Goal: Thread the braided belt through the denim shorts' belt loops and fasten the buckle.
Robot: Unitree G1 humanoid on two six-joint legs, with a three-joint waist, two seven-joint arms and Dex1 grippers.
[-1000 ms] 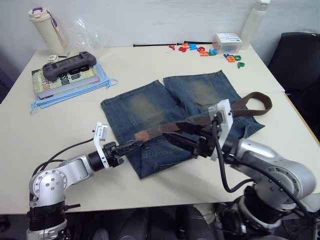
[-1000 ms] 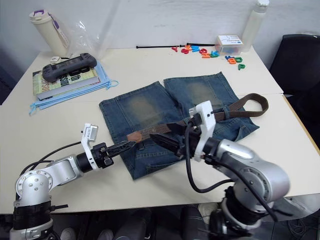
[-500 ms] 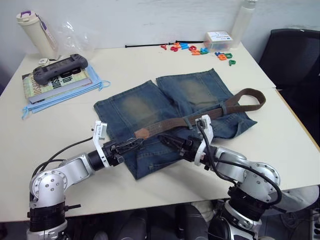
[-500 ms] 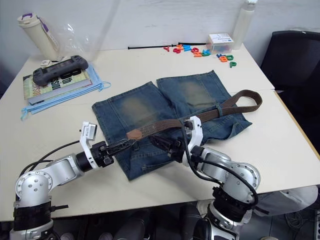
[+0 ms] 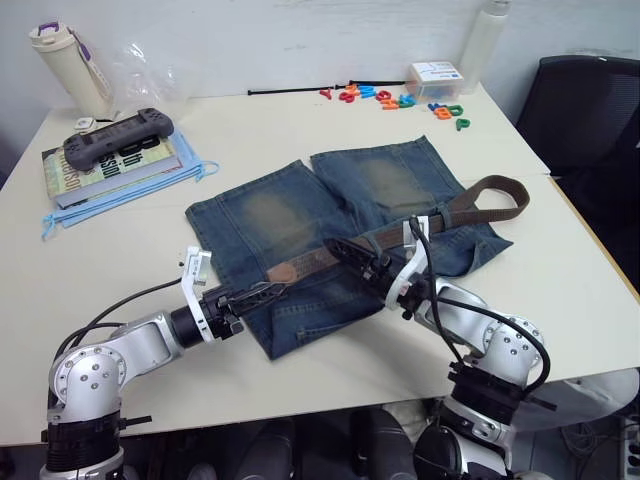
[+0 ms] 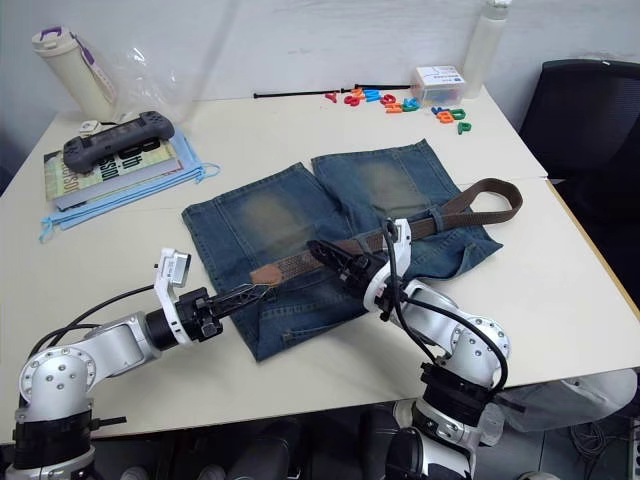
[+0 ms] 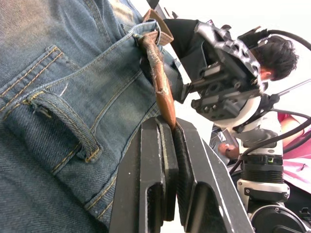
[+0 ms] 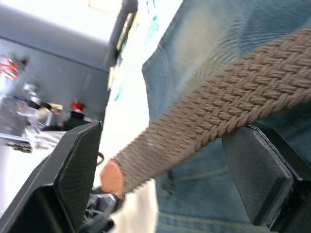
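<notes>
Left wrist view: left gripper (image 7: 167,145) pinches the braided belt (image 7: 158,80)'s tan tip; right gripper (image 8: 165,160) spread around it.

My head views are evenly and brightly lit from overhead; the pale table (image 5: 300,130) reflects diffusely, with no hard glare. Shadows are soft and short, lying close under the denim shorts (image 5: 330,235) and beneath my arms. Focus holds across the whole tabletop, with slight softening at the far edge.

In my left wrist view, the background is overexposed to near white, while the denim close to the lens stays sharp.

In my right wrist view, the braided belt (image 8: 218,111) is moderately sharp; the background is blurred and a bright strip is blown out.
</notes>
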